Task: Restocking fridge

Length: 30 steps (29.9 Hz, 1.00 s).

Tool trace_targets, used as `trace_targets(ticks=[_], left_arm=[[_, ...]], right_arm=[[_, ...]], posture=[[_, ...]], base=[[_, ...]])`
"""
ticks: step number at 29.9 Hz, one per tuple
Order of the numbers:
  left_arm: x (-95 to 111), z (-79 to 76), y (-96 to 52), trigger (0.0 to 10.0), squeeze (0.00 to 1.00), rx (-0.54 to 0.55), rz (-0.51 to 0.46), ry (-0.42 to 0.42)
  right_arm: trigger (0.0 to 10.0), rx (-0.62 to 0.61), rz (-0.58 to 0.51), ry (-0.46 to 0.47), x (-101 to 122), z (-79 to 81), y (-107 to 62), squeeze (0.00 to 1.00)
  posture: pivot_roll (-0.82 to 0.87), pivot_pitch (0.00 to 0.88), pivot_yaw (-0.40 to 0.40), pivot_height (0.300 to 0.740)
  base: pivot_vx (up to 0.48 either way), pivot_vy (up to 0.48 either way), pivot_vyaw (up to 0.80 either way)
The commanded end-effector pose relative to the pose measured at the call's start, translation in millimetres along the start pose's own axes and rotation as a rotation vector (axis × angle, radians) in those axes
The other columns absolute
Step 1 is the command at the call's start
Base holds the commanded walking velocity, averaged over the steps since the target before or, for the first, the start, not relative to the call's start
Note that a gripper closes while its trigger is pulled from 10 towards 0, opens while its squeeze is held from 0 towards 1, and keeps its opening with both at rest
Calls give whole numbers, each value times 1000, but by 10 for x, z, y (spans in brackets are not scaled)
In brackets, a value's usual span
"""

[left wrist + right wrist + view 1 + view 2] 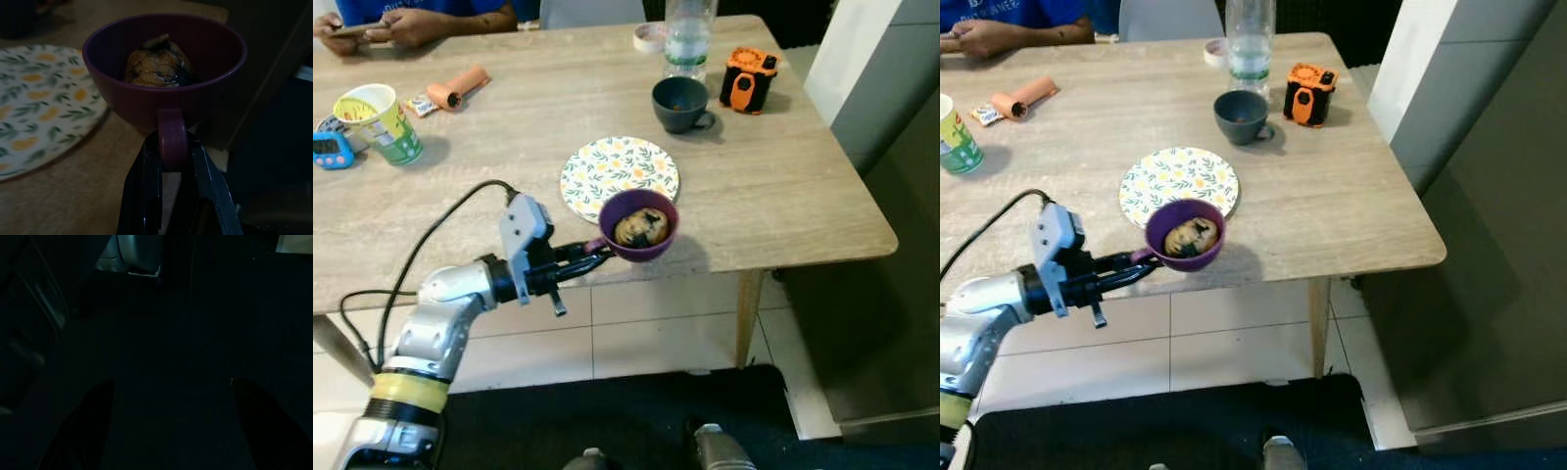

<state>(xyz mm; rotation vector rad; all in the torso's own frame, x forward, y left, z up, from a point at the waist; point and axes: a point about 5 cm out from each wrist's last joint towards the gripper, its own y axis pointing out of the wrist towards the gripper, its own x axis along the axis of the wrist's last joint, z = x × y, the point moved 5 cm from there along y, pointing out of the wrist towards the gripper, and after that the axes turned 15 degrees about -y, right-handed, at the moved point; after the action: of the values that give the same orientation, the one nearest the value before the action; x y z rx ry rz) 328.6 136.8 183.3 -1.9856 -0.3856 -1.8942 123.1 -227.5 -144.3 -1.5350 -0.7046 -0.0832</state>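
Note:
A purple cup [640, 226] with a browned piece of food [641, 227] inside hangs over the front edge of the wooden table [783, 186]. My left gripper [594, 252] is shut on the cup's handle [171, 138], reaching in from the left in front of the table. The cup overlaps the near rim of a floral plate [612, 171] in the left eye view. In the left wrist view the black fingers [146, 186] pinch the handle from both sides. My right gripper [171, 391] hangs idle in the dark with its fingers spread apart.
On the table stand a dark grey cup [679, 103], a clear bottle [687, 37], an orange and black device [750, 79], a green paper cup [382, 122] and an orange roll [457, 88]. A person's hands [401, 26] rest at the far left edge. Grey fridge [891, 88] at right.

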Motion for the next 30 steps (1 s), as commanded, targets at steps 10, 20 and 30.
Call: trace_targets(ticks=[10, 20, 30], left_arm=[[49, 77, 39, 10000, 0, 22, -29, 48], [-4, 143, 31, 10000, 0, 53, -12, 76], [14, 269, 29, 10000, 639, 128, -27, 110]], right_arm=[[10000, 22, 12, 2, -99, 86, -26, 0], [10000, 21, 15, 3, -129, 80, -40, 0], [10000, 21, 14, 6, -134, 91, -41, 0]], posture=[[-110, 365, 18, 740], [-115, 370, 18, 740], [-116, 372, 20, 740]], base=[[0, 0, 0], [0, 0, 0], [0, 0, 0]])
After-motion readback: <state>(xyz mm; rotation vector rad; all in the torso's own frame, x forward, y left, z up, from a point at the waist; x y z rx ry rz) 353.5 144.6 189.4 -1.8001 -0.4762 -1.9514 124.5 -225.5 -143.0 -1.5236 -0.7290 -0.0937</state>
